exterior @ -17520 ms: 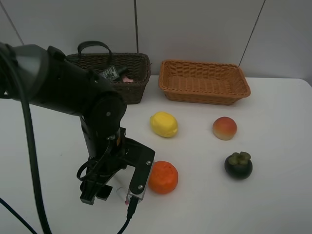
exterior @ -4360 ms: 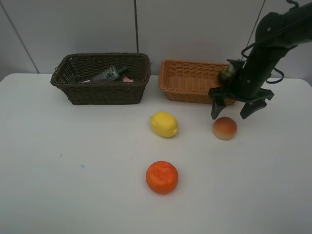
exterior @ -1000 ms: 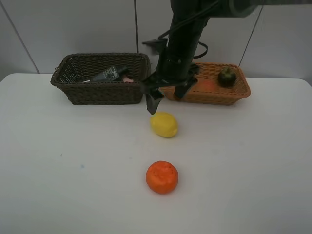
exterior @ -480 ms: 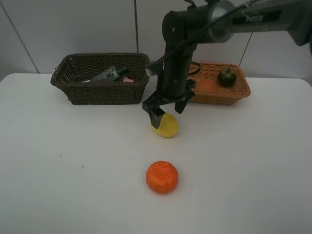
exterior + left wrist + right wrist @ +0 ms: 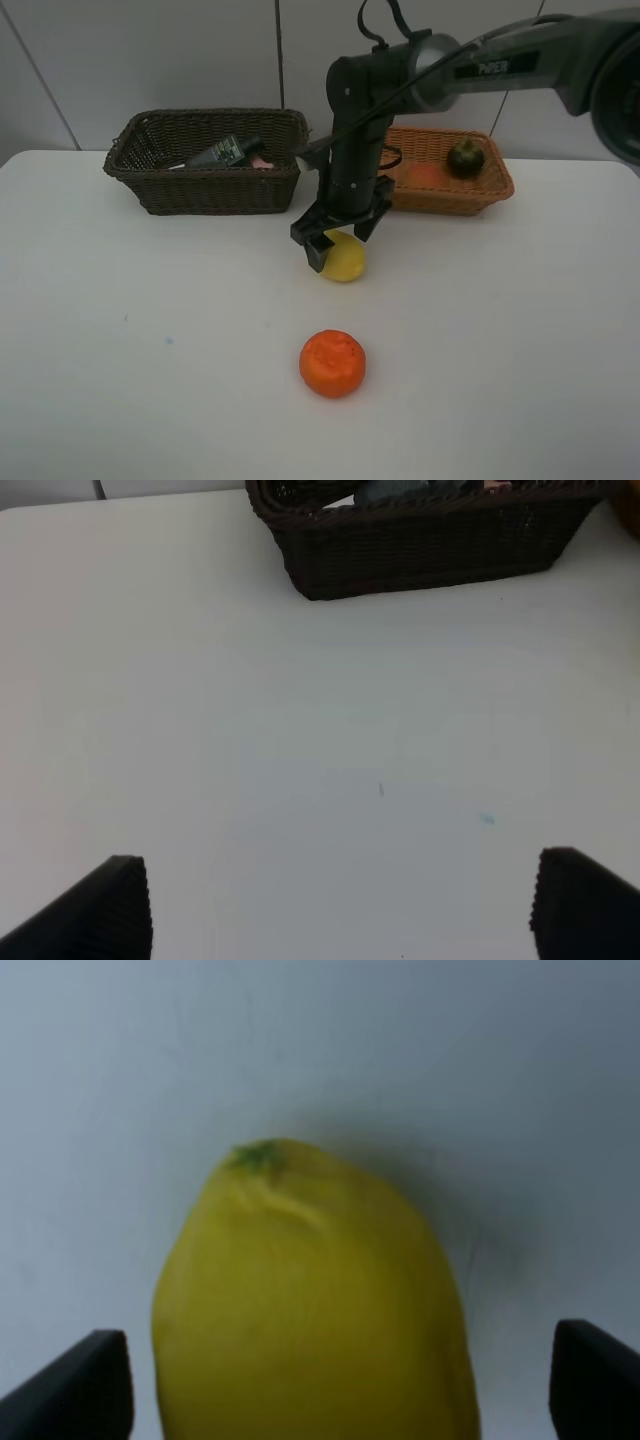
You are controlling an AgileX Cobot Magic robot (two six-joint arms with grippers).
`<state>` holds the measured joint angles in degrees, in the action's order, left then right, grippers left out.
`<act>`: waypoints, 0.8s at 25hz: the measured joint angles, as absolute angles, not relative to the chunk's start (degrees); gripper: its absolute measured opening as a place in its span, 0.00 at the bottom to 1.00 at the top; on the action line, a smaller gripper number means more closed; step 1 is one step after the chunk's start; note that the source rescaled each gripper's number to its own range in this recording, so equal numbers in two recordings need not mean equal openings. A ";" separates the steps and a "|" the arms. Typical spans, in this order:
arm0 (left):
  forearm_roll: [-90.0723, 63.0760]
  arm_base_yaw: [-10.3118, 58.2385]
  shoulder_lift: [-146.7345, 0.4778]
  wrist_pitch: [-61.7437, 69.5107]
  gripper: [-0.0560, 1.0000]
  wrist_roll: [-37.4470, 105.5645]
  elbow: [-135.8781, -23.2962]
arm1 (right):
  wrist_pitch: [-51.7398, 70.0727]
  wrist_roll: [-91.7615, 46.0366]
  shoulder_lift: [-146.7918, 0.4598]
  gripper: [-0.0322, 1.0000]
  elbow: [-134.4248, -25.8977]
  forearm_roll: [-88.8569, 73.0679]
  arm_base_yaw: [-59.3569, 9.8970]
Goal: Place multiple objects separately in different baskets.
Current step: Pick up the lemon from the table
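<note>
In the centre of the high view our right end effector [image 5: 340, 242] stands spread wide around the yellow oval lemon [image 5: 347, 265], not yet clenched, so it can close on it. The lemon lies on the white table [image 5: 150, 350], below and left of the light orange-tan wicker basket [image 5: 450, 200]. Our left end effector [image 5: 340, 910] hangs released, empty.

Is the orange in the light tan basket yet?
No, the orange lies on the white table, well in front of the light tan basket.
</note>
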<state>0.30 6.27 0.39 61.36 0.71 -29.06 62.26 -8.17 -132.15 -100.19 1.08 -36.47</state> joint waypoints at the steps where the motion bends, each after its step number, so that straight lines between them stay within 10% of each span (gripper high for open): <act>1: 0.30 6.27 0.39 61.36 1.00 0.71 -29.06 | 62.09 -8.17 -132.79 0.96 -100.19 1.08 -36.47; 10: 0.35 6.27 0.39 61.36 1.00 0.71 -29.06 | 61.71 -8.20 -135.47 0.95 -100.32 1.19 -36.47; 12: 0.35 6.27 0.39 61.36 1.00 0.71 -29.06 | 61.71 -8.20 -135.47 0.80 -100.32 1.43 -36.47; 15: 0.35 6.27 0.39 61.36 1.00 0.71 -29.06 | 61.64 -8.13 -135.65 0.03 -100.32 2.14 -36.43; 20: 0.35 6.27 0.39 61.36 1.00 0.71 -29.06 | 61.59 -8.07 -135.65 0.05 -100.35 2.13 -36.43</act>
<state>0.35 6.27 0.39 61.36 0.71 -29.06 61.59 -8.07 -135.65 -100.35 2.13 -36.43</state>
